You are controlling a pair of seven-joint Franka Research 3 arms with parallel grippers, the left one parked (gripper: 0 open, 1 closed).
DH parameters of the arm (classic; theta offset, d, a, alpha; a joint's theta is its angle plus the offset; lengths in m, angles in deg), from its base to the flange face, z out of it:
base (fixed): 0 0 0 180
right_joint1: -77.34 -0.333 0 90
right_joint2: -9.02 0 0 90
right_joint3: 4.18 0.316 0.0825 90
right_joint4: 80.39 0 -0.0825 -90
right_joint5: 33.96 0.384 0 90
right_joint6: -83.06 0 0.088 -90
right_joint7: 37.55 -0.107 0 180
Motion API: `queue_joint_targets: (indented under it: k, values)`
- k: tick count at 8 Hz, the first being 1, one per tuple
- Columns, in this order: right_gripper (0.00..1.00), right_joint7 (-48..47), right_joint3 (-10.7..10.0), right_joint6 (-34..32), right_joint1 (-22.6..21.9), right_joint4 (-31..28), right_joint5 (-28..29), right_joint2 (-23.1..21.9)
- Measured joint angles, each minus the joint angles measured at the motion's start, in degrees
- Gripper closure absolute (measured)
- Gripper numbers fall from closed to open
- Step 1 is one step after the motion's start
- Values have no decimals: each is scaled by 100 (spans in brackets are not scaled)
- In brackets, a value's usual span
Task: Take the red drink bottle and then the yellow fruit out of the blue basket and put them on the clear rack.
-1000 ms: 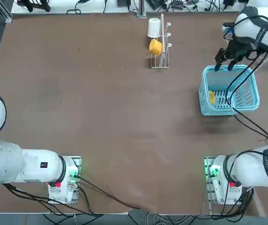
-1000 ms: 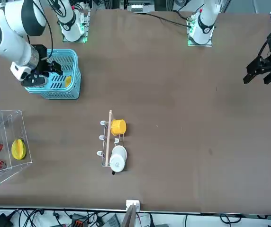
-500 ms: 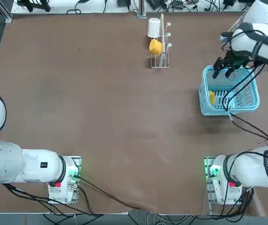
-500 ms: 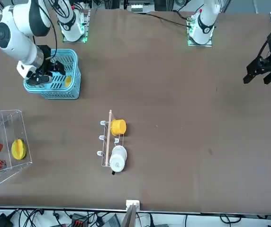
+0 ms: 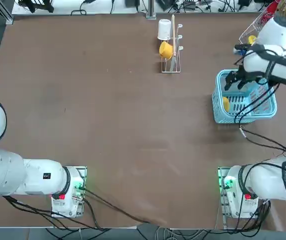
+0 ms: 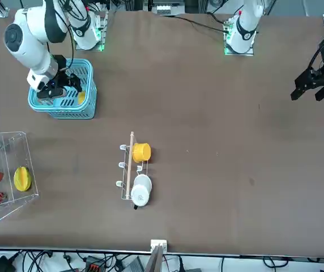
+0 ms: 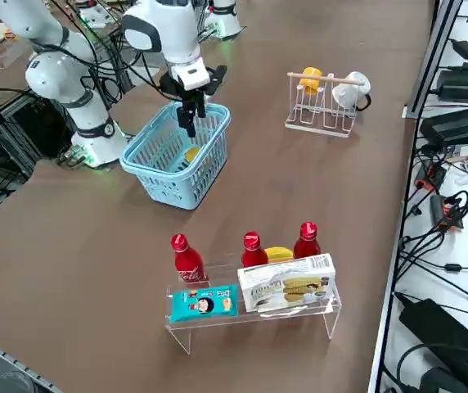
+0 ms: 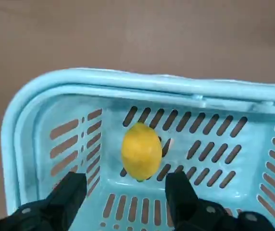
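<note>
Wrist view: right gripper (image 8: 123, 192) hangs over the light blue slotted plastic basket (image 8: 46, 91), black fingers (image 8: 70, 190) spread apart and empty, the small round yellow fruit (image 8: 141, 150) lying on the basket floor just beyond the fingertips. Right side view: the clear acrylic rack (image 7: 254, 315) stands well apart from the basket (image 7: 168, 176), nearer the camera, carrying three slim red drink bottles (image 7: 186, 257) with a larger yellow fruit (image 7: 278, 255) between two of them. Wire cup stand (image 5: 171, 50) sits far left of the basket in the top view.
</note>
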Motion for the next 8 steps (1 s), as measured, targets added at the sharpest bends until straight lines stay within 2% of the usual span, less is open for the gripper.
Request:
queue_joint_targets:
  k: [4, 8]
  values:
    - [0, 0, -1, 946, 0, -663, -1, -64]
    - [0, 0, -2, 1196, 0, -823, -1, 36]
